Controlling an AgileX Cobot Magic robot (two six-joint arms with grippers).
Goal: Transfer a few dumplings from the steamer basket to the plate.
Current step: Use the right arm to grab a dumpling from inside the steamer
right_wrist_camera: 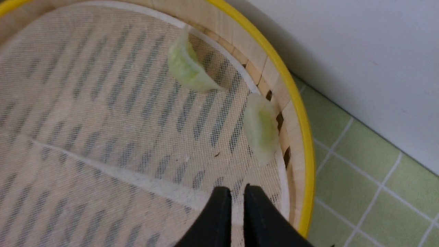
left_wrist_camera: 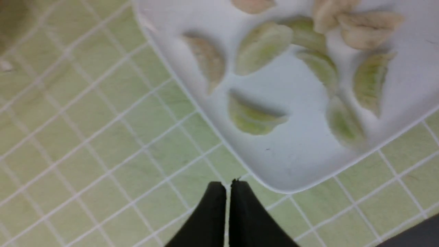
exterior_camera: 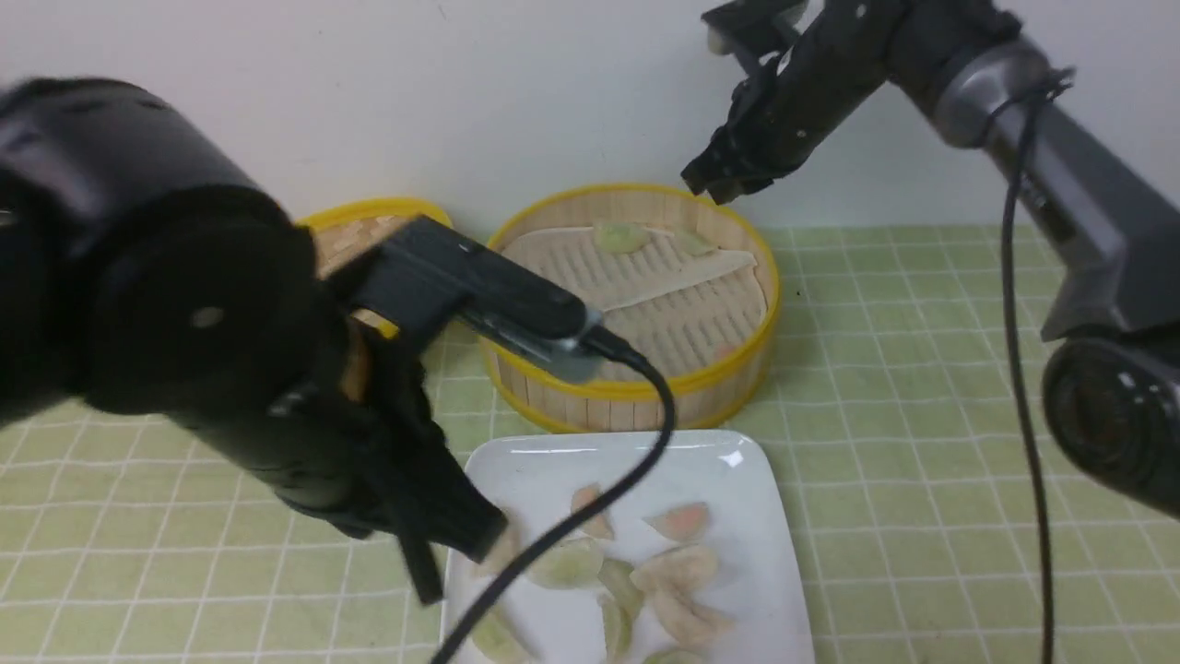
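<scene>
Jaws above green-checked tablecloth (exterior_camera: 903, 415); pale wall (exterior_camera: 387, 101) behind

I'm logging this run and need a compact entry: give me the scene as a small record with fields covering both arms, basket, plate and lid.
left arm: fingers shut, nothing held
right arm: fingers slightly apart, nothing between them, above the steamer basket
green dumplings in basket: two, one and another, both near the wall
plate: green, pinkish and cream-white dumplings
lid: left of the basket, partly hidden by the left arm
task: green dumplings on plate, two not moved
</scene>
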